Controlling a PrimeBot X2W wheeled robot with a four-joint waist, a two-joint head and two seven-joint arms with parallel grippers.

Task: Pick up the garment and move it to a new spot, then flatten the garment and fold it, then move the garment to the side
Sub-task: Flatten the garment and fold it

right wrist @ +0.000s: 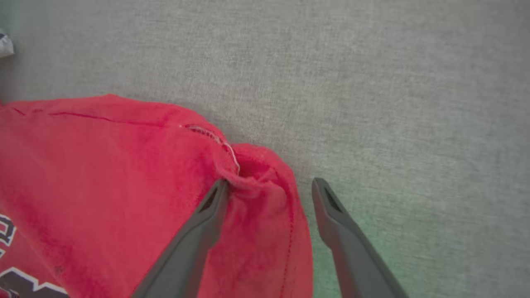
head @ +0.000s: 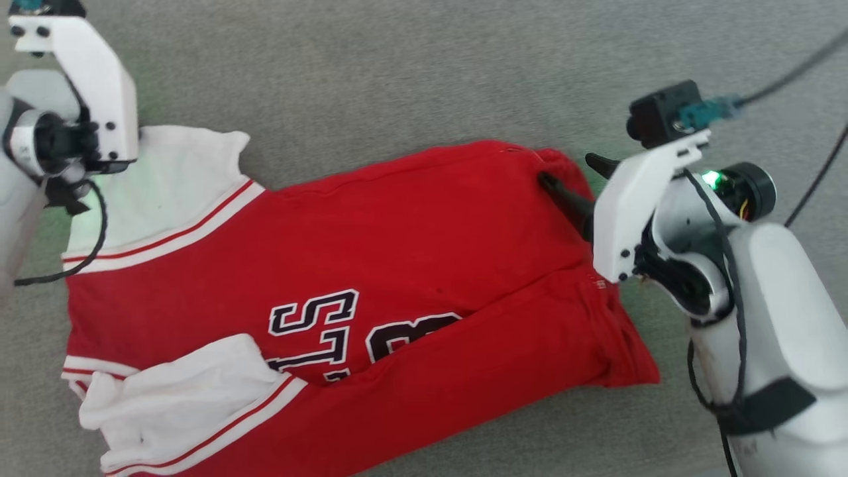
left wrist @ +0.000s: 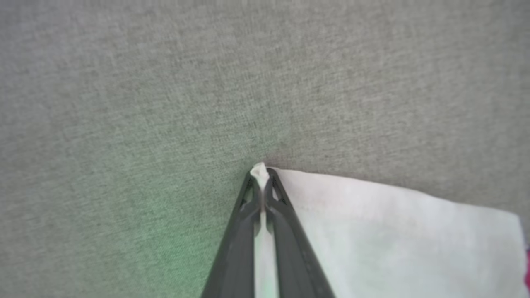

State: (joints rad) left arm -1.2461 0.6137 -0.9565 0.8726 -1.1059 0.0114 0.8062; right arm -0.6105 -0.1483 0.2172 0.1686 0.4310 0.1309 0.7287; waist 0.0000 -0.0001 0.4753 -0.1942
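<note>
Soft red garment on grey weave, left hand clamped on white sleeve, right hand apart

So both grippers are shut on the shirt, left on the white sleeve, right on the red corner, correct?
Not quite: the left gripper is shut on the white sleeve of the garment, but the right gripper is open, straddling the red corner, as the right wrist view shows.

My fingers look like matt dark plastic, the garment soft matt cloth, the grey surface beneath a rough weave.
</note>
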